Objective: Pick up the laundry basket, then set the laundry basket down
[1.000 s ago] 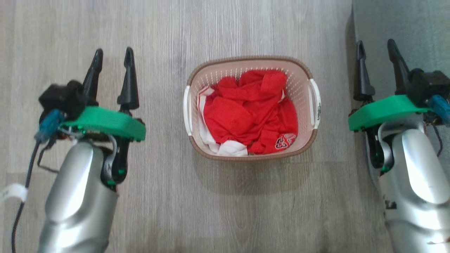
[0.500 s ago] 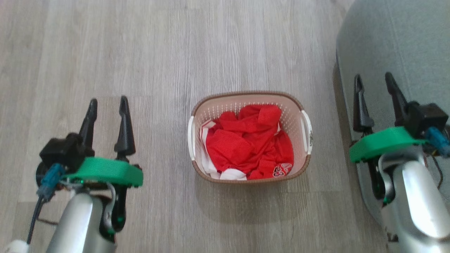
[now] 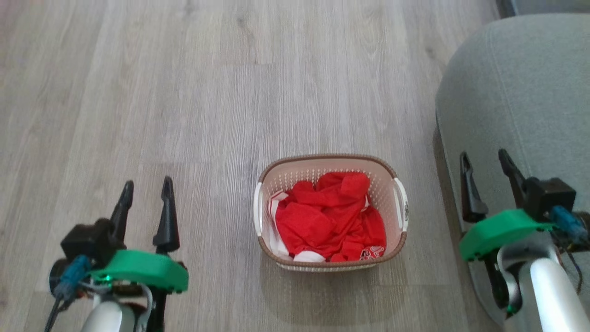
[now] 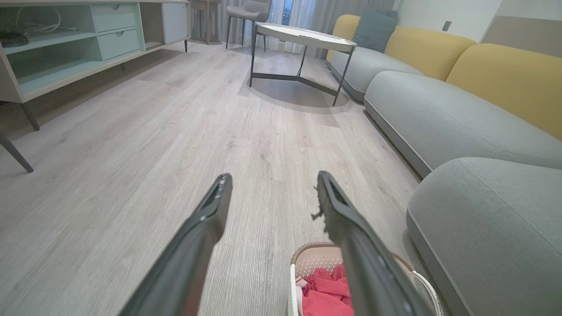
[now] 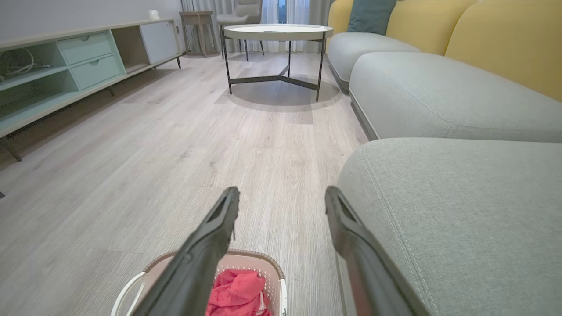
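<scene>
Nearest me, my left gripper (image 3: pixel 148 181) had its two dark fingers spread with nothing between them, and my right gripper (image 3: pixel 482 153) stood the same: parted, empty, fingers pointing away from me. The laundry basket (image 3: pixel 295 177) sat on the wood floor (image 3: pixel 184 115) between the two, apart from both and lower than either, so that each wrist view caught it just under that gripper's inboard finger. It was not yet in hand. One white handle (image 3: pixel 257 210) faced the left gripper and the other handle (image 3: pixel 401 203) faced the right, which I judged to be the proper places to take hold, one gripper to each side at once. I reckoned the basket light: thin perforated plastic, likely to flex if squeezed on the wall, and carrying only soft red-and-white clothing (image 3: pixel 329 216) heaped loosely inside. The smooth plastic might slip in a bare pinch, so I thought closing around the handle loops safer than nipping the brown rim (image 3: pixel 329 157) — and lifting both sides evenly would keep it from tipping. Outboard of the right gripper and partly beneath it lay a grey sofa cushion (image 3: pixel 516 101), close enough to crowd that arm. Far beyond both sets of fingertips stood a round coffee table (image 4: pixel 303 37).
</scene>
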### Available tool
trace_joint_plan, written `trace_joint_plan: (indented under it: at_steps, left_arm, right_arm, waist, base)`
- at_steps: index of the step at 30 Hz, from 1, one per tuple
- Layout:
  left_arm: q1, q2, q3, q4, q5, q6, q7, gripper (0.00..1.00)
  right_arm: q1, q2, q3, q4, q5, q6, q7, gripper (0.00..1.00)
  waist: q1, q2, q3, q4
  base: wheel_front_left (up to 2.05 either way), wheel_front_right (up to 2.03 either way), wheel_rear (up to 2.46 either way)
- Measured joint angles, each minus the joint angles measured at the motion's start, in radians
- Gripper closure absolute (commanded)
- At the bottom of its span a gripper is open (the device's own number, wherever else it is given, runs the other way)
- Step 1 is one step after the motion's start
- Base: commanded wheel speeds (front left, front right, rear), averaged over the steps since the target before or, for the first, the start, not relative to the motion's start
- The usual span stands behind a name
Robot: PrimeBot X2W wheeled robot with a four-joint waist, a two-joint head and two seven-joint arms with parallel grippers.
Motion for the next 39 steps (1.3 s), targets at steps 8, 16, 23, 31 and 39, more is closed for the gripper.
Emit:
trace_joint_plan:
  at_steps: [8, 16, 23, 31, 39]
  left_arm:
    - [0.084, 0.021, -0.026, -0.015, 0.006, 0.02, 0.026, 0.0]
    - [0.116, 0.024, -0.029, -0.026, 0.012, 0.03, 0.035, 0.0]
    - [0.119, 0.03, -0.03, -0.028, 0.012, 0.03, 0.043, 0.0]
    - [0.119, 0.04, -0.032, -0.028, 0.012, 0.03, 0.044, 0.0]
    - [0.12, 0.041, -0.04, -0.008, 0.012, 0.029, 0.043, 1.0]
  right_arm:
    - [0.098, 0.007, -0.013, -0.041, -0.007, 0.0, 0.06, 0.0]
    - [0.133, 0.008, -0.013, -0.062, -0.007, 0.0, 0.079, 0.0]
    - [0.134, 0.008, -0.015, -0.072, -0.001, 0.0, 0.084, 0.0]
    - [0.134, 0.008, -0.016, -0.078, -0.001, 0.0, 0.087, 0.0]
    - [0.134, 0.009, -0.016, -0.061, -0.001, 0.0, 0.087, 1.0]
  waist:
    - [0.0, 0.0, -0.066, -0.005]
    - [0.0, 0.0, -0.097, -0.005]
    - [0.0, 0.0, -0.095, -0.003]
    - [0.0001, 0.0, -0.091, -0.002]
    - [0.0001, 0.0, -0.089, 0.003]
  base:
    - [0.0, 0.0, 0.0]
    - [0.0, 0.0, 0.0]
    - [0.0, 0.0, 0.0]
    - [0.0, 0.0, 0.0]
    - [0.0, 0.0, 0.0]
